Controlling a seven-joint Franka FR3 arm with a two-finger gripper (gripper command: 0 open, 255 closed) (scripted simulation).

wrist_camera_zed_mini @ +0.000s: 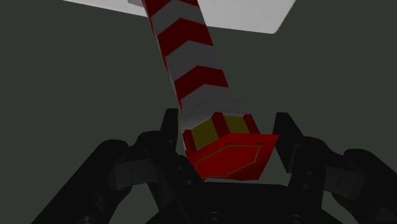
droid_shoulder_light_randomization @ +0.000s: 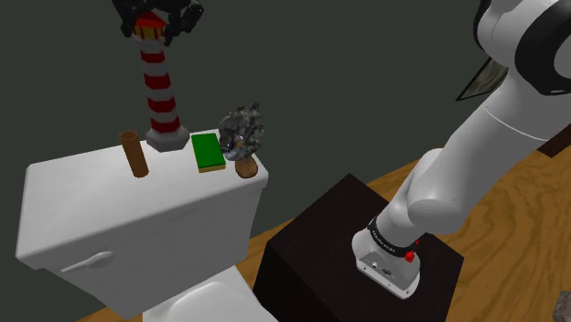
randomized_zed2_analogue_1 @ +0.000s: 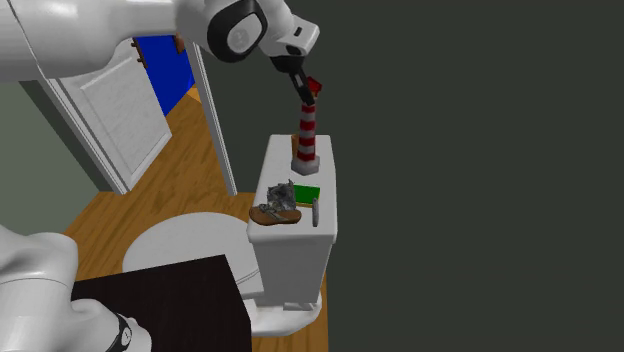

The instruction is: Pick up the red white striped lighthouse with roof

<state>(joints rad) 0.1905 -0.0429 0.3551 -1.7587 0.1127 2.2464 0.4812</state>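
Note:
The red and white striped lighthouse [droid_shoulder_light_randomization: 159, 91] stands on its grey base at the back of a white toilet tank lid [droid_shoulder_light_randomization: 101, 197]. My black gripper [droid_shoulder_light_randomization: 156, 26] comes down over its red, yellow-trimmed roof [wrist_camera_zed_mini: 232, 156]. In the wrist view the two fingertips [wrist_camera_zed_mini: 170, 127] stand apart on the roof's two sides, so the gripper [wrist_camera_zed_mini: 226, 127] is open around the lighthouse top. The striped tower [wrist_camera_zed_mini: 188, 57] leans away from the hand toward the lid. In the second exterior view the gripper [randomized_zed2_analogue_1: 305, 85] caps the lighthouse [randomized_zed2_analogue_1: 307, 130] at the tank's far end.
On the lid near the lighthouse base are a brown cylinder [droid_shoulder_light_randomization: 134, 154], a green block [droid_shoulder_light_randomization: 208, 151] and a grey crumpled object on a brown base [droid_shoulder_light_randomization: 242, 137]. A dark wall rises right behind the tank. The black stand [droid_shoulder_light_randomization: 357, 256] is at the lower right.

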